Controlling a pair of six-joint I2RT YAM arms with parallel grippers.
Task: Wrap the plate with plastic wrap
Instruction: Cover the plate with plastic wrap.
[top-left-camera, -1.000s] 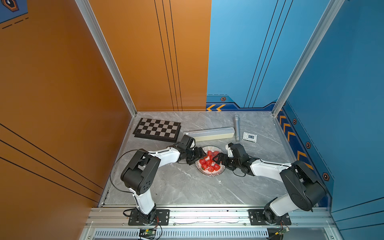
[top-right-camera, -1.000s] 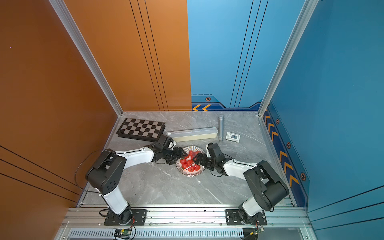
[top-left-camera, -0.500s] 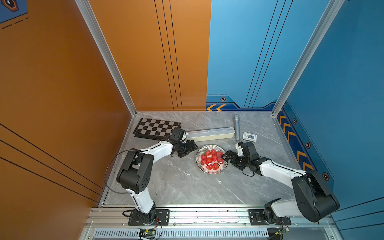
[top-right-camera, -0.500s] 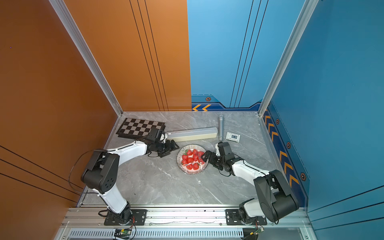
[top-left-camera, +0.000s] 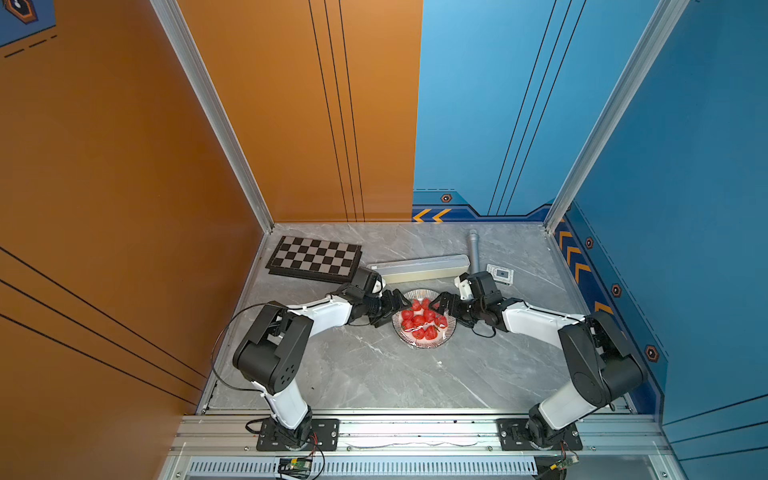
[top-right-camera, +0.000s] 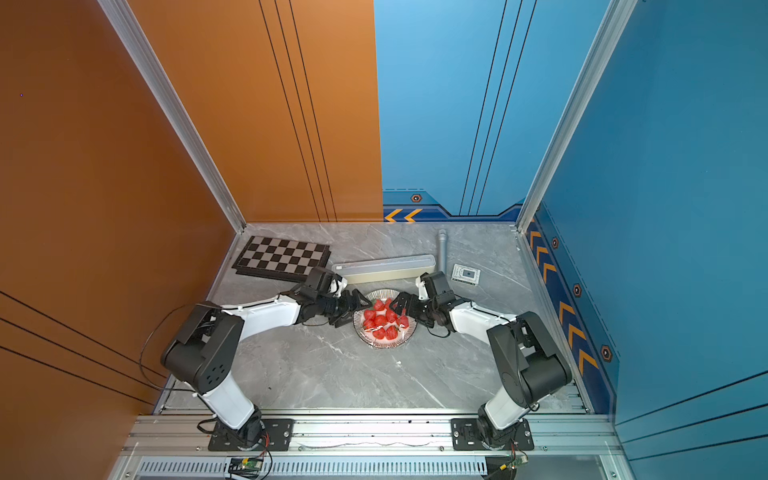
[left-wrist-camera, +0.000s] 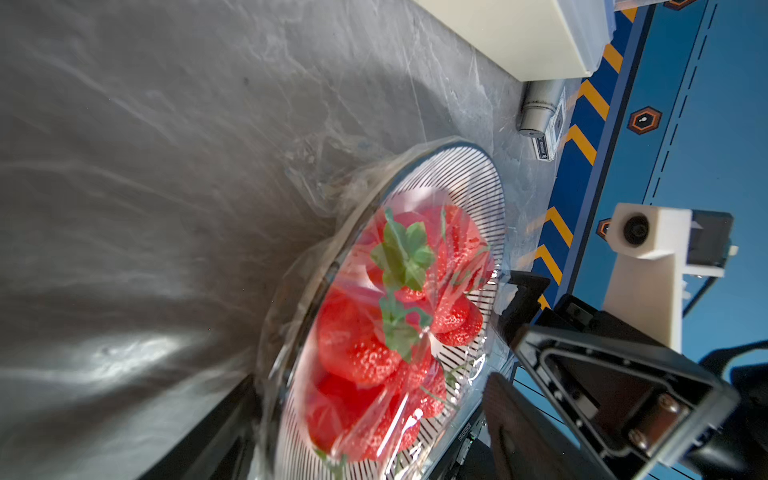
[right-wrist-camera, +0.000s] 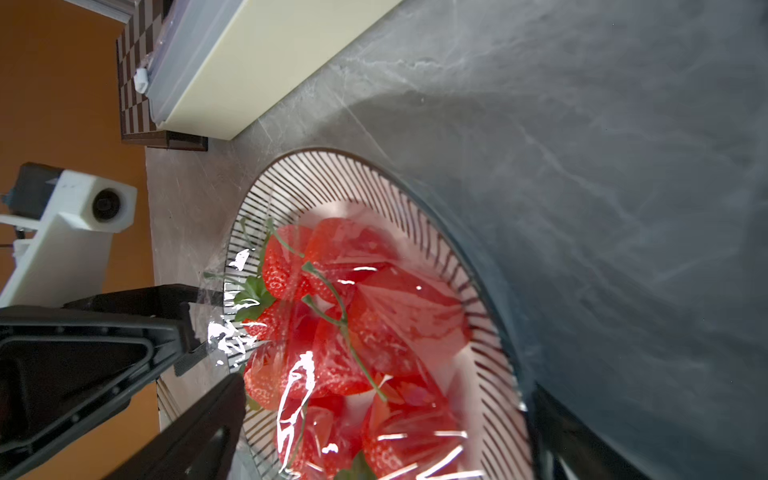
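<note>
I read the plate (top-left-camera: 424, 343) near the middle of the grey marble table (top-left-camera: 365, 374). It is loaded with red strawberries (top-left-camera: 420, 320).

The plastic wrap (left-wrist-camera: 376, 419) lies over the fruit and the striped rim, crinkled and with white glints. In the left wrist view it bunches past the rim and down onto the table.

The left gripper (top-left-camera: 392, 308) has its jaws spread wide at the plate's left edge and clamps nothing. The right gripper (top-left-camera: 449, 309) has its jaws spread wide at the opposite edge, with one finger over the rim, and it also holds nothing.

In the right wrist view, crumpled film sits close to the left gripper's fingertips (right-wrist-camera: 166, 297). I cannot tell whether it touches them.

The wrap's cream box (top-left-camera: 419, 268), with its grey lid, lies flat just behind the plate, apart from it. The chessboard (top-left-camera: 313, 259) lies beside the box's left end. The grey rod (top-left-camera: 473, 249) lies just beside its right end.
</note>
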